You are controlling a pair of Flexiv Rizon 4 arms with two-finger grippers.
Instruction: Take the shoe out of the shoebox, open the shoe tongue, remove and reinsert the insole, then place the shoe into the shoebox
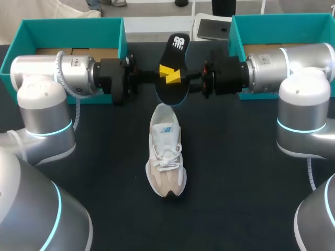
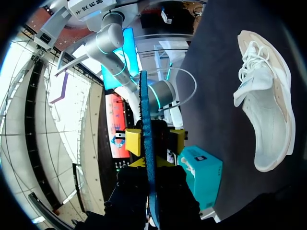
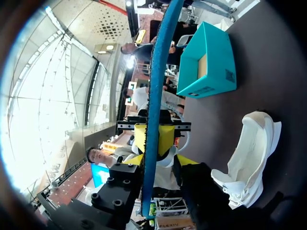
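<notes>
Black insole (image 1: pixel 174 65) with a blue edge is held up flat above the dark counter (image 1: pixel 241 198). Our left end effector (image 1: pixel 163 72) is closed tight on one side of it and our right end effector (image 1: pixel 180 78) on the other. The white-and-beige shoe (image 1: pixel 166 151) sits upright on the counter just in front, toe toward us, outside the teal left shoebox (image 1: pixel 73 23) and right shoebox (image 1: pixel 282 20).

The left arm (image 1: pixel 44 99) and right arm (image 1: pixel 301 104) are fat silver tubes with glowing cyan rings (image 1: pixel 49 130) and white cables (image 1: pixel 78 112); the left end effector (image 1: pixel 163 73) and right end effector (image 1: pixel 177 77) are black, yellow-tipped.
</notes>
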